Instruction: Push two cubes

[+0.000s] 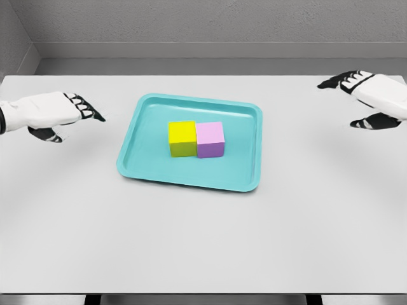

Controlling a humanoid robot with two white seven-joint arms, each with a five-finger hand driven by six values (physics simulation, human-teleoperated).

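1. Nearest the camera runs the front stretch of the pale grey desk (203,254), its front edge showing along the bottom of the view.

2. Further in, at the middle of the desk, lies a turquoise tray (146,165), shallow, with rounded corners and a raised rim, turned slightly askew to the desk edge.

3. On the tray's floor sit the two cubes, side by side and touching along one face. The yellow cube (182,138) is on the left: bright lemon on top, a duller olive-yellow on the side facing the camera. The pink cube (210,139) is on the right: pale pink on top, a deeper violet on its front face (both look about the same size, with sharp edges and plain faces). Neither cube touches the tray's rim.

4. Level with the tray's far half, the left hand (60,113) hangs over the desk well left of the tray, white with dark finger segments. Its fingers point toward the tray, loosely extended, the thumb hanging below; it holds nothing and touches neither cube.

5. Furthest back, near the right edge, the right hand (369,95) hovers well apart from the tray, fingers stretched leftward and the thumb spread below, likewise empty.

6. Beyond the desk stands a grey wall (210,25).
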